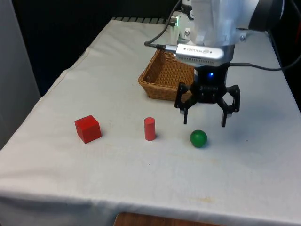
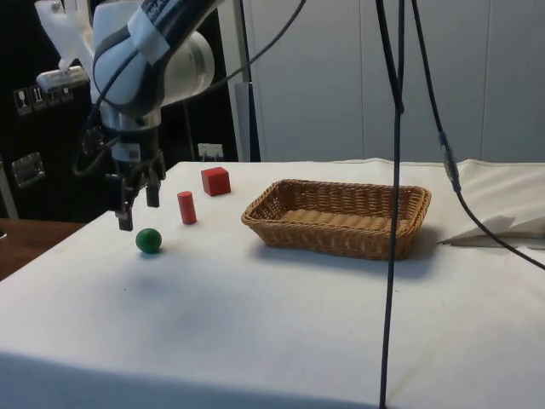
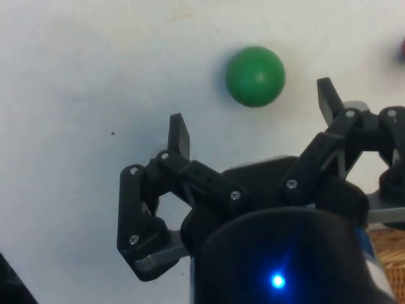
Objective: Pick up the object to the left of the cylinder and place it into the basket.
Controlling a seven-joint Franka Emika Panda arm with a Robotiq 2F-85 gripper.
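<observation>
Currently: gripper [image 1: 205, 117], jaws spread, empty, above green ball [image 1: 198, 138]; nothing grasped; wicker basket [image 1: 155, 84], upper centre, unfilled.

Green ball [image 1: 198, 138], red cube [image 1: 87, 128], red cylinder [image 1: 149, 128]

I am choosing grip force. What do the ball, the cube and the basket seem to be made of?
Ball: smooth, matte green, probably painted wood or plastic.
Cube: matte red with crisp edges, likely painted wood.
Basket: woven tan wicker; the strands show along its rim and walls.
</observation>
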